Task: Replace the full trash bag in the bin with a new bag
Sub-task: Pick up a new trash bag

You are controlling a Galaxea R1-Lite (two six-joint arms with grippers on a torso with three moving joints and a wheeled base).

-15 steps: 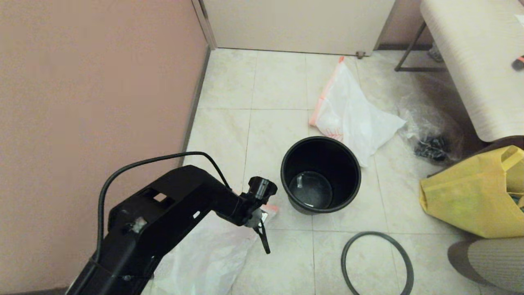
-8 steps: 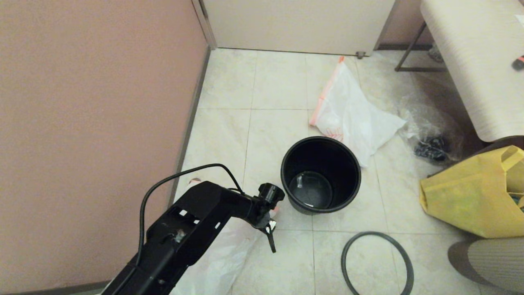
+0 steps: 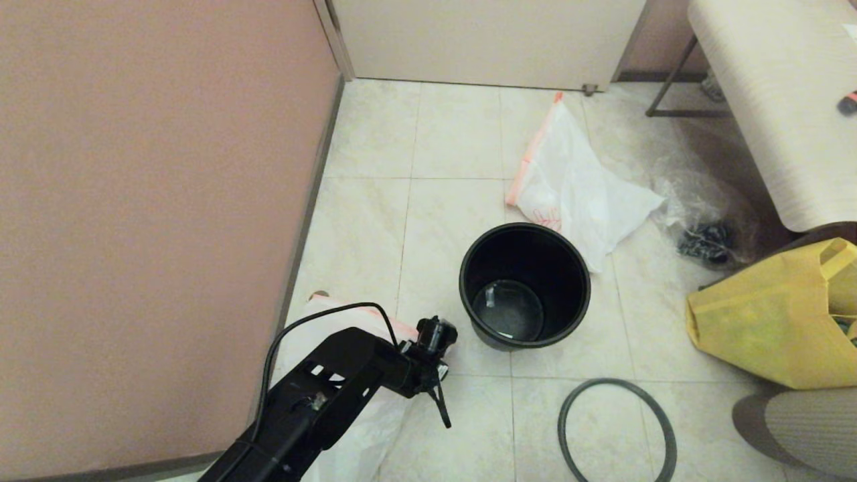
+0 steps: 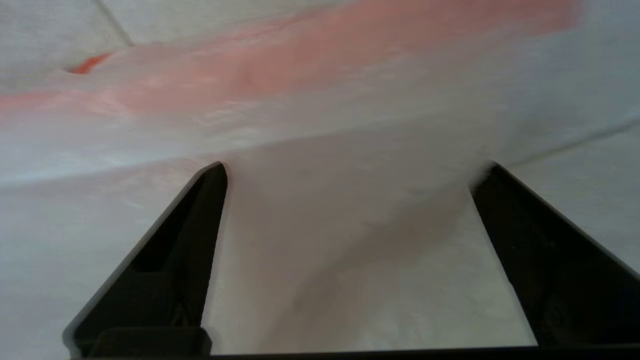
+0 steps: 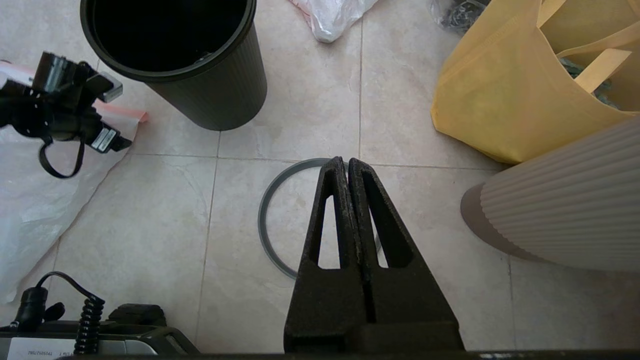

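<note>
Two white bags lie on the tiles: one just beyond the empty bin, one near left beneath the left gripper, whose jaws are spread wide above it, holding nothing. Right gripper hangs pinched together over the grey ring.

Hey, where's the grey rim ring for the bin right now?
In the head view the grey ring lies flat on the floor tiles, off the black bin, just in front of it toward the robot's right, with the yellow tote further right.
</note>
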